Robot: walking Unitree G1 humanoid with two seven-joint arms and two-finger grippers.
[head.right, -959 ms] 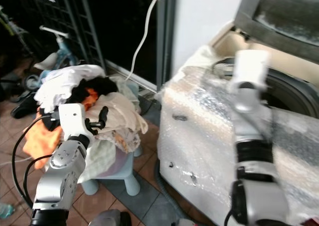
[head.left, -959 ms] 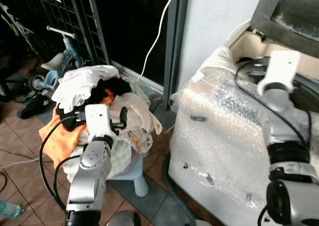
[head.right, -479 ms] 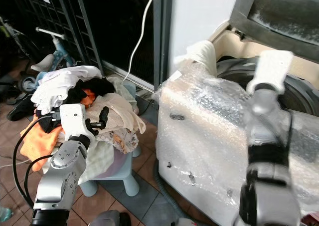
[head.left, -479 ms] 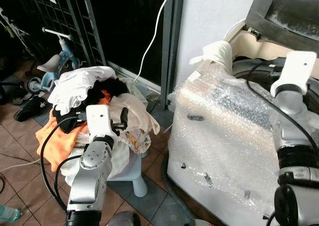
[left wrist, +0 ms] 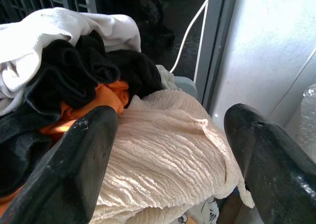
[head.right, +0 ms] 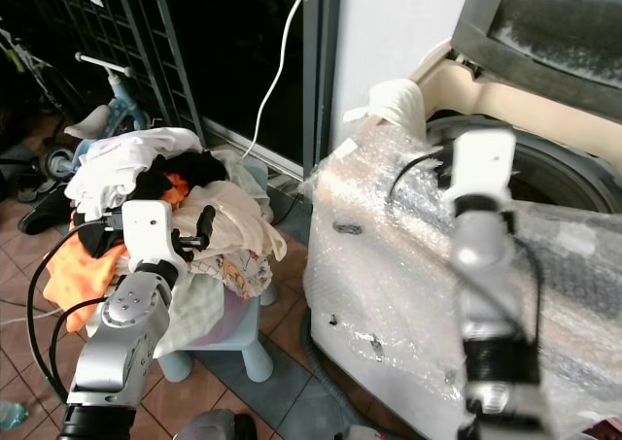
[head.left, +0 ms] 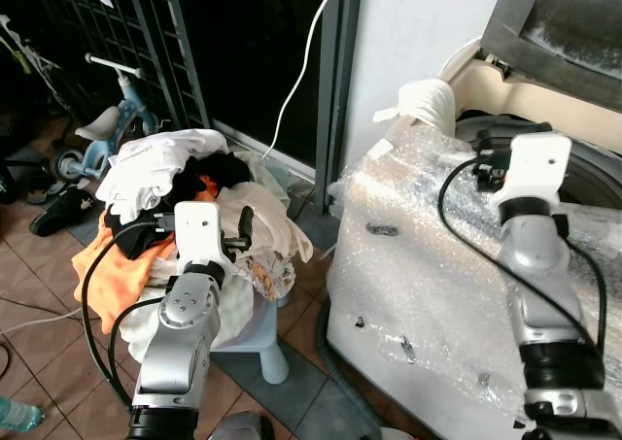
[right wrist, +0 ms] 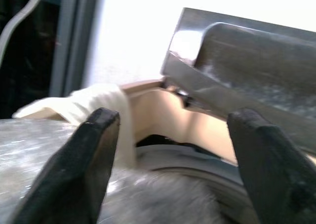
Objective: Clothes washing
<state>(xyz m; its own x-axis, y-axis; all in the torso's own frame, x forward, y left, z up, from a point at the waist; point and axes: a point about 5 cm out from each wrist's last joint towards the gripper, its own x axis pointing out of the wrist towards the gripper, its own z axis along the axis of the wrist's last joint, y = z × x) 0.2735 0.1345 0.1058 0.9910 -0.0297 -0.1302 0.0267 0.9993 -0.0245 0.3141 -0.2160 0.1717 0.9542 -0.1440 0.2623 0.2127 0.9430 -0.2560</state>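
Now your left gripper (left wrist: pixel 168 159) jaws gape over the cream garment (left wrist: pixel 163 150); right gripper (right wrist: pixel 168 159) jaws spread above the washing machine (head.left: pixel 437 265).

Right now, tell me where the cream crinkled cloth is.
The cream crinkled cloth lies on the laundry pile on the robot's left, just ahead of the left gripper, beside the black and orange clothes.

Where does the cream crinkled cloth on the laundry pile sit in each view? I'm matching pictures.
Left eye view: cream crinkled cloth, pile's right side.
Right eye view: same spot.
Left wrist view: between the left pincer's fingers.
Right wrist view: not in it.
Shared landmark: hanging white cable.
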